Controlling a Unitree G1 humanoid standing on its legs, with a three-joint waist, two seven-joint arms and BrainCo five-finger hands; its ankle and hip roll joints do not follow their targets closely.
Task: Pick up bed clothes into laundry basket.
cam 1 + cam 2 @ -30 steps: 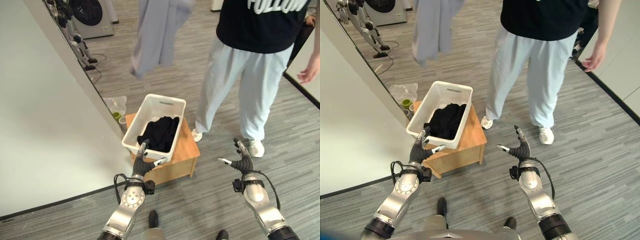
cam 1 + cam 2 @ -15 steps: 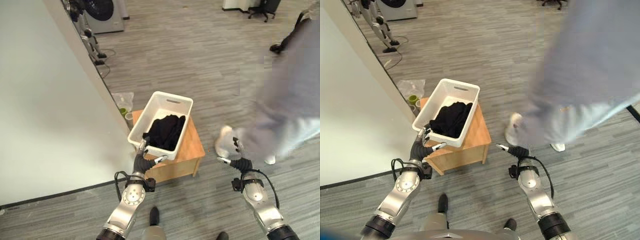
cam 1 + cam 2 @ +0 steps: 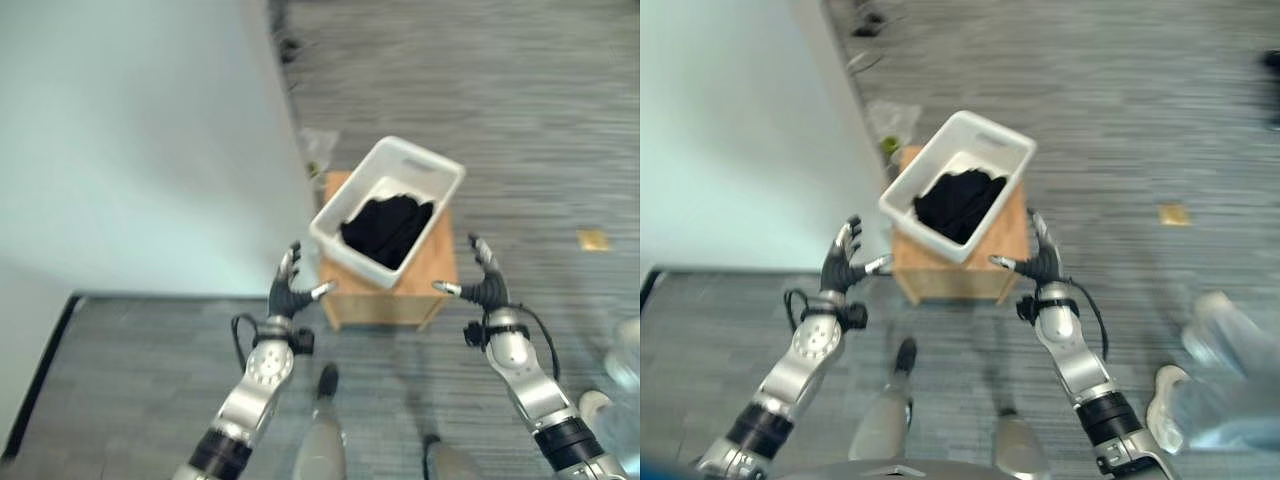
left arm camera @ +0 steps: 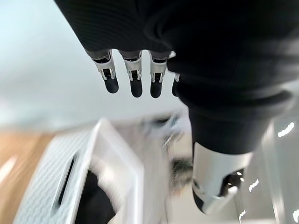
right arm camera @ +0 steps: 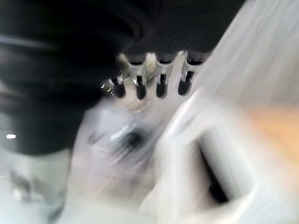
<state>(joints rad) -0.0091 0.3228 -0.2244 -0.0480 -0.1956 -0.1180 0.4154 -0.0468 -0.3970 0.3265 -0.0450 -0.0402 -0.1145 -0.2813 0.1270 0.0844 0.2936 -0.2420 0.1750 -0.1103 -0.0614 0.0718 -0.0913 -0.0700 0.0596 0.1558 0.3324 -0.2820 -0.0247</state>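
White laundry basket (image 3: pixel 431 175) at frame centre, on a wooden stand (image 3: pixel 437 280); black clothes (image 3: pixel 388 226) lie inside it; left hand (image 3: pixel 289 291) lower left of basket, fingers spread, empty; right hand (image 3: pixel 484 285) lower right, likewise spread, empty.

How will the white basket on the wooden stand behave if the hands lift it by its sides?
The white laundry basket looks like rigid plastic, so it should keep its shape. It holds just a dark garment, so it is probably light. It sits skewed, overhanging the wooden stand, so a one-sided push might tip it.
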